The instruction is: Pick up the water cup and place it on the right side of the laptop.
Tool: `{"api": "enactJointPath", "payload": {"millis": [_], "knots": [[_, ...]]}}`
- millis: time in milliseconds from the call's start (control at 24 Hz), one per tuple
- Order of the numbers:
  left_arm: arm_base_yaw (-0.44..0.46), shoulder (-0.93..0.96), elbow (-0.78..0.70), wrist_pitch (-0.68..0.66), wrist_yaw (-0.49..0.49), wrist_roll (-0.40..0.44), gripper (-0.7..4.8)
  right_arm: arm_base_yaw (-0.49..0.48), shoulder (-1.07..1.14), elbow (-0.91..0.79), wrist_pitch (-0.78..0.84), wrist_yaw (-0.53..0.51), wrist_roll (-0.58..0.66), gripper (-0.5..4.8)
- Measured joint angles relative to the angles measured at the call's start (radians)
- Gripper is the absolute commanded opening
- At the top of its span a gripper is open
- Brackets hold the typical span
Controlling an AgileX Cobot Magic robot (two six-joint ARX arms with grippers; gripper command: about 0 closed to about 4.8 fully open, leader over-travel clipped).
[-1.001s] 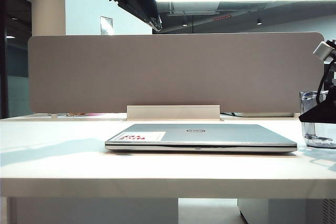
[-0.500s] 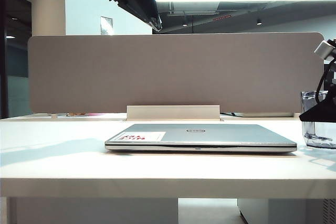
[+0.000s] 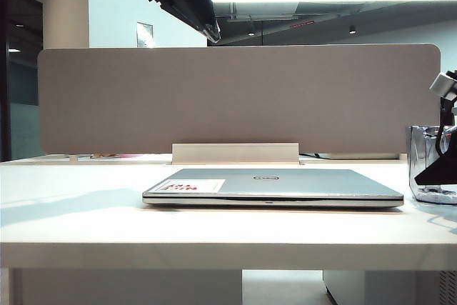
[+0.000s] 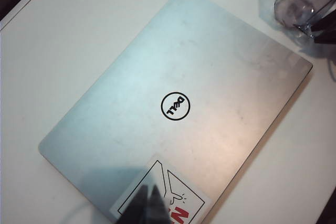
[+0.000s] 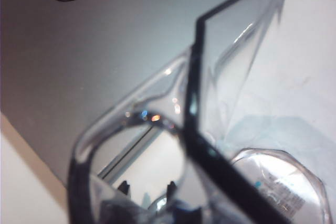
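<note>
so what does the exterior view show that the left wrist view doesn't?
Exterior only: the left tool hanging high above the closed laptop, the grey divider panel behind the table, and the cup standing upright right of the laptop with the right tool at it.
Left wrist only: the full lid from above, round logo and part of the sticker, and the inside of the cup.
Both: laptop, cup, white table.
</note>
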Motion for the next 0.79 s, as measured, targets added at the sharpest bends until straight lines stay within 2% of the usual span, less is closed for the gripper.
{"api": "enactJointPath", "payload": {"millis": [209, 334, 417, 792], "knots": [[0.0, 0.0, 0.0, 0.0, 0.0, 0.0, -0.03, 0.0, -0.043, 0.0, 0.0, 0.0, 0.014, 1.19], [0.0, 0.0, 0.0, 0.0, 0.0, 0.0, -0.03, 0.0, -0.099, 0.0, -0.035, 0.023, 0.014, 1.87], [0.0, 0.0, 0.0, 0.0, 0.0, 0.0, -0.03, 0.0, -0.117, 0.0, -0.075, 0.051, 0.015, 2.02], [0.0, 0.0, 0.0, -0.001, 0.0, 0.0, -0.03, -0.002, -0.184, 0.0, -0.223, 0.093, 0.018, 2.03]]}}
